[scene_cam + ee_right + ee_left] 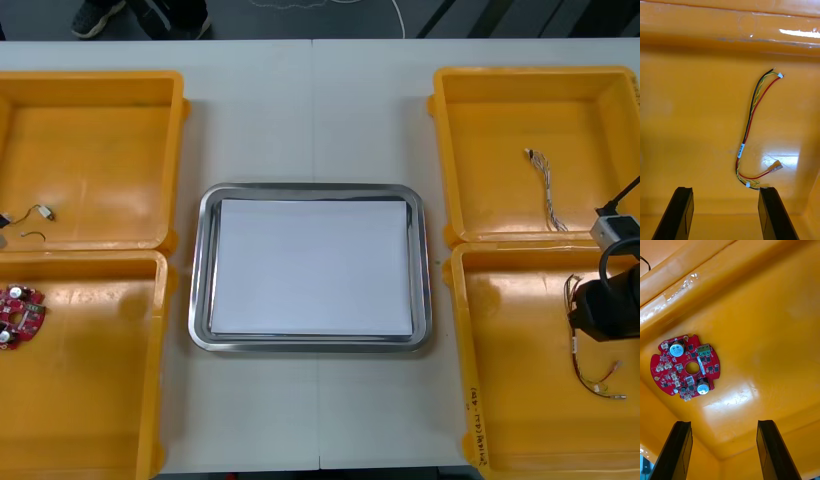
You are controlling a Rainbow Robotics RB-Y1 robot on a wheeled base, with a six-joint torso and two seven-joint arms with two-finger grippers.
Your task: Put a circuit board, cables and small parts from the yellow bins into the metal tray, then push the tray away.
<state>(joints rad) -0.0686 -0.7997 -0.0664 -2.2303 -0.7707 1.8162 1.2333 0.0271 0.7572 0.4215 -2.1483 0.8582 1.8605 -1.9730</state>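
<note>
My right gripper (725,192) is spread inside a yellow bin (685,112), the red and yellow cable (748,127) lying just ahead of one finger. My left gripper (724,424) is spread too, with the circuit board (687,367) ahead. The metal tray (199,300) sits between the bins.

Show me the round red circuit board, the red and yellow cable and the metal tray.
round red circuit board (680,365), left wrist view, beside its centre hole
red and yellow cable (740,150), right wrist view, its white label
metal tray (312,190), front view, far rim
</note>
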